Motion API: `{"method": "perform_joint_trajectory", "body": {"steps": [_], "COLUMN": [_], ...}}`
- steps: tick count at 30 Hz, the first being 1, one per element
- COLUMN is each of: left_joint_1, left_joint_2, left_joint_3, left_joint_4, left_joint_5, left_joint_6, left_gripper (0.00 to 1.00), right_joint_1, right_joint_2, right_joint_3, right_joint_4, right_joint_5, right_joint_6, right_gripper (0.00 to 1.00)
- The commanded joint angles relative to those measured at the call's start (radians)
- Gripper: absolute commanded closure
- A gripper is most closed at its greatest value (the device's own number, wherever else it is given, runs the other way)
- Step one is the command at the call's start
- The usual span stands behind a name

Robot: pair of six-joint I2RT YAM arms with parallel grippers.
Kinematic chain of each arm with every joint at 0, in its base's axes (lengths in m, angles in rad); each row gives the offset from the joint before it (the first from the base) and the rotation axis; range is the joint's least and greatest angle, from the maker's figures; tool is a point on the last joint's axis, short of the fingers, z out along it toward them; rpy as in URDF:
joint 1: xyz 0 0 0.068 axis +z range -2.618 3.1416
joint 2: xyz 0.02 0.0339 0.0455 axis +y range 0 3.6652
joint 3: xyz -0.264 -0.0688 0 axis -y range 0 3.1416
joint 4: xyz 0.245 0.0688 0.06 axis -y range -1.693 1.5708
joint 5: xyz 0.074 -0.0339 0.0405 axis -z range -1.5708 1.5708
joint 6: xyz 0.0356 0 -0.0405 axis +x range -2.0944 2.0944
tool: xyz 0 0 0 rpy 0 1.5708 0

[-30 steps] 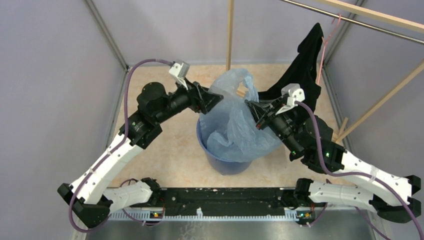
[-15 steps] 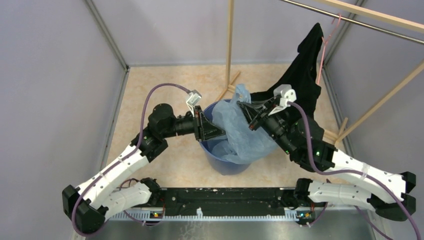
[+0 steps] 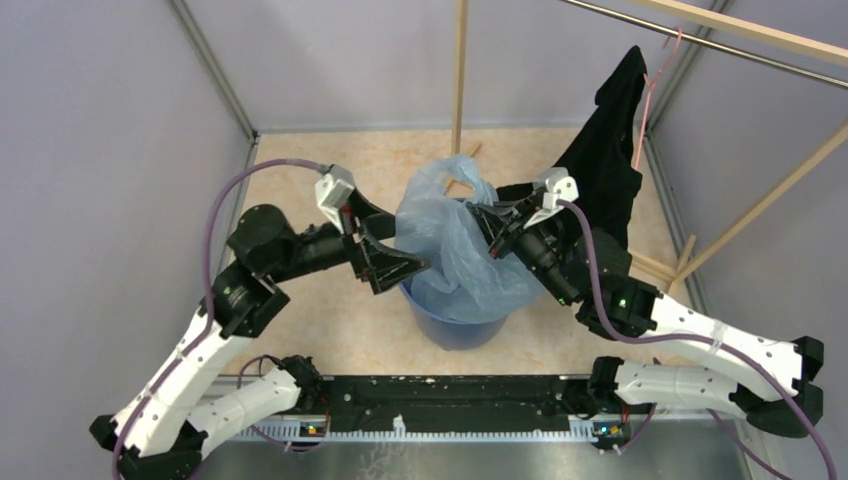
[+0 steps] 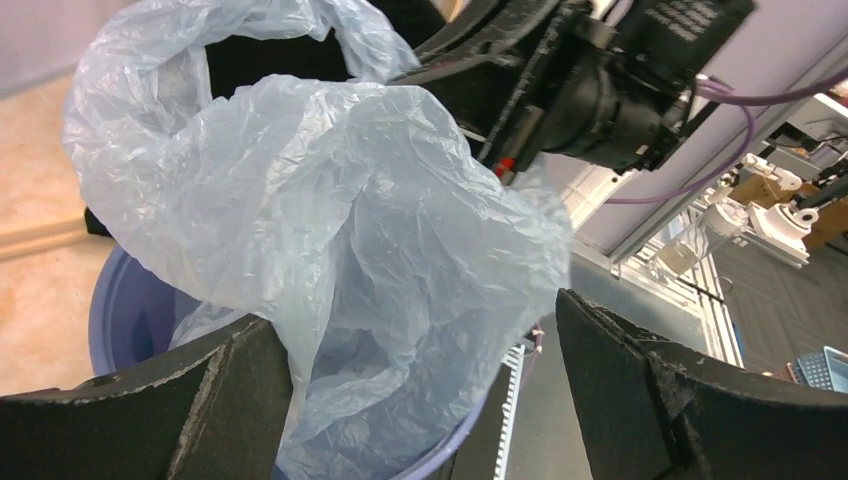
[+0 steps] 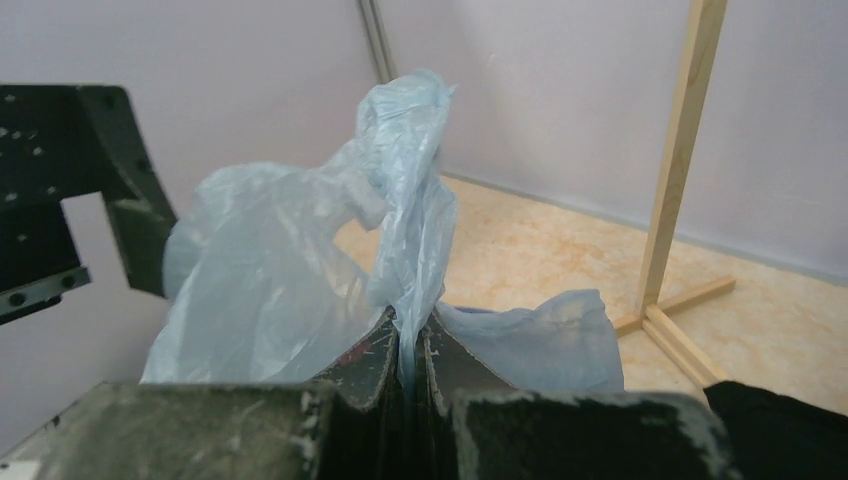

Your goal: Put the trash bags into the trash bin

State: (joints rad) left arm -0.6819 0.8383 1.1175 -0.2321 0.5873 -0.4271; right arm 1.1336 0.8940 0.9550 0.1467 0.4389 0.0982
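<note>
My right jaws are clamped on a fold of the trash bag point(image 3: 450, 235); left jaws gape wide, flanking it. Bag sits half inside the trash bin point(image 3: 452, 328), rest ballooning above the rim. Feather-light, slippery, springy, probably tears easily. Best hold: bunched film, not one layer.

soft, even light falls from above, leaving only faint shadows on the floor point(image 3: 340, 325). the trash bag point(image 4: 330, 230) glows without glare. near the lens the right gripper point(image 5: 410, 330) blurs; the overhead view is sharp.
</note>
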Motion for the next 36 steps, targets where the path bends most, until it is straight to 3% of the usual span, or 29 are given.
{"method": "perform_joint_trajectory", "body": {"steps": [1,5,11,15,19,25,28,31,36], "left_joint_1": [-0.001,-0.001,-0.001,-0.017,-0.065,-0.113,-0.114,-0.113,-0.114], "left_joint_2": [-0.064,-0.068,-0.018,0.032,0.119,0.168,0.124,0.059,-0.047], "left_joint_3": [0.056,0.072,0.004,-0.12,-0.113,-0.077,-0.055,-0.033,0.017], "left_joint_4": [-0.085,-0.126,-0.049,0.107,0.089,0.058,-0.009,-0.104,-0.279], "left_joint_5": [-0.016,0.027,0.135,0.105,-0.019,-0.085,-0.136,-0.187,-0.29], "left_joint_6": [0.04,0.02,-0.064,-0.144,-0.127,-0.077,-0.033,0.013,0.061], "left_gripper": [0.01,0.01,0.05,0.25,0.42,0.53,0.47,0.26,0.02], "right_joint_1": [-0.011,-0.011,-0.01,-0.011,-0.011,-0.011,-0.011,-0.011,-0.011], "right_joint_2": [0.014,0.017,0.005,-0.011,-0.012,0.028,0.035,0.025,0.003], "right_joint_3": [0.077,0.069,0.06,0.04,0.011,-0.016,-0.012,-0.01,-0.012], "right_joint_4": [0.032,0.051,0.049,0.057,0.07,0.075,0.075,0.076,0.077], "right_joint_5": [0.024,0.021,0.023,0.028,0.041,0.076,0.055,0.06,0.072], "right_joint_6": [-0.015,-0.013,0.003,0.014,0.011,-0.001,0.005,-0.002,-0.019], "right_gripper": [1.0,1.0,1.0,1.0,1.0,1.0,1.0,1.0,1.0]}}
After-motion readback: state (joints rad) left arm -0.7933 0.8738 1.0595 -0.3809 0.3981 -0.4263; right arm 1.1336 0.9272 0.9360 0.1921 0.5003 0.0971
